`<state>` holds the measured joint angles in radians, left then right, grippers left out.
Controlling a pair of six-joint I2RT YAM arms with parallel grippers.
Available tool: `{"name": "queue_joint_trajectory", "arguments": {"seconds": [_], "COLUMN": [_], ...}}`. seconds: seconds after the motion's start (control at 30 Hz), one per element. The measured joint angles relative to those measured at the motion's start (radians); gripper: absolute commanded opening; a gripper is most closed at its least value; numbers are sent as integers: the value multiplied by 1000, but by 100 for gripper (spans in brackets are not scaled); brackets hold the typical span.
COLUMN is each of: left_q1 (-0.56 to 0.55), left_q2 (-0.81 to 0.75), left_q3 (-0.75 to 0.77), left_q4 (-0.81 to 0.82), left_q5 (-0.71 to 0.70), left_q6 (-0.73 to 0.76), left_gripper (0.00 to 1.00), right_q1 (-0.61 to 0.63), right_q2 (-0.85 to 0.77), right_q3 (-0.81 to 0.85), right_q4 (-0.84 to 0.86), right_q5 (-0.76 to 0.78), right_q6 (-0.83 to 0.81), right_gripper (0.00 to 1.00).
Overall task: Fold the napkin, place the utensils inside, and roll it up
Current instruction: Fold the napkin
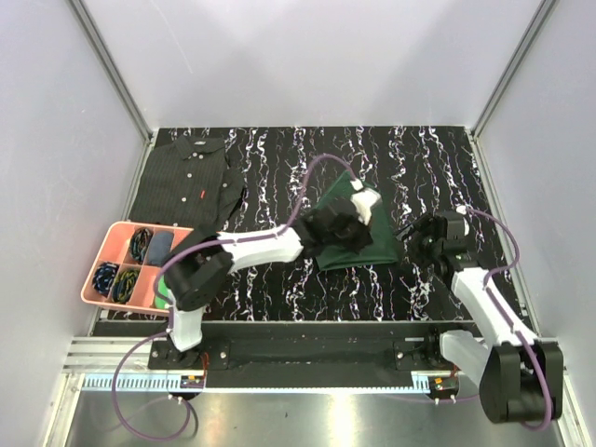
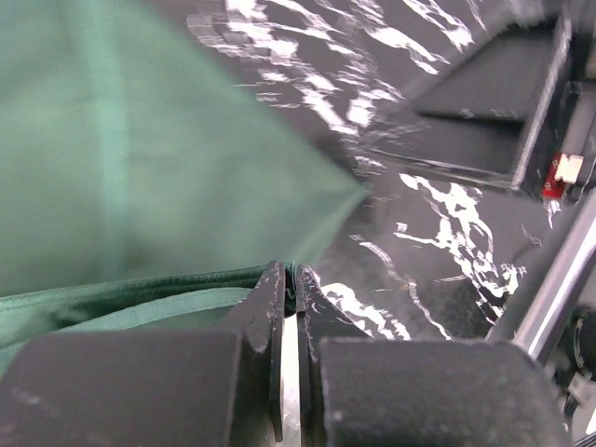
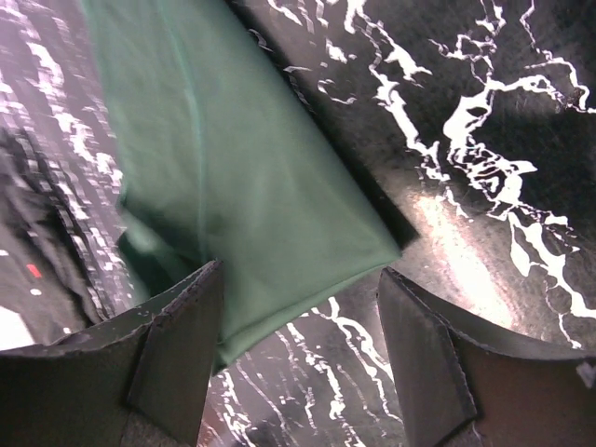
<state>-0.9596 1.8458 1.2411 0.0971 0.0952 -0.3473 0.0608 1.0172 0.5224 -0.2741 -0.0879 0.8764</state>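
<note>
The soft, dark green napkin (image 1: 372,250), folded flat, was laid on the black, white-veined surface (image 1: 419,158). Its hemmed edge was pinched by the clenched left hand (image 2: 291,284). The right hand (image 3: 298,279) was held spread above a pointed corner, grasping nothing.

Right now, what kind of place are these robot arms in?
Probably a robot practice booth: plain white walls box in a black marbled table, and a left arm and right arm are bolted along its near edge.
</note>
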Motion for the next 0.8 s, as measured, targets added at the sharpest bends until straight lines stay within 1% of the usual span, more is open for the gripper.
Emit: {"name": "queue_joint_trajectory", "arguments": {"seconds": [0.1,0.27,0.33,0.57,0.8], "left_q1": [-38,-60,-64,-75,-79], "left_q2": [79,148,175,246,261], "left_q3": [68,108,129,196,220], "left_q4": [-1,-5,-6,-10,-13], "left_q5": [43,102,120,151,156], "left_q6": [51,113,132,172,216], "left_gripper": [0,0,0,0,0], "right_q1": [0,0,0,0,0], "right_q2": [-68,-194,-221,-204,-198], "right_q3": [-4,-7,-7,-7,-7], "right_q4": [-7,-29,-37,-68,-70], "right_q5": [24,108,139,174,177], "right_q6": [11,18,17,17,17], "right_gripper": [75,76,76,76,77]}}
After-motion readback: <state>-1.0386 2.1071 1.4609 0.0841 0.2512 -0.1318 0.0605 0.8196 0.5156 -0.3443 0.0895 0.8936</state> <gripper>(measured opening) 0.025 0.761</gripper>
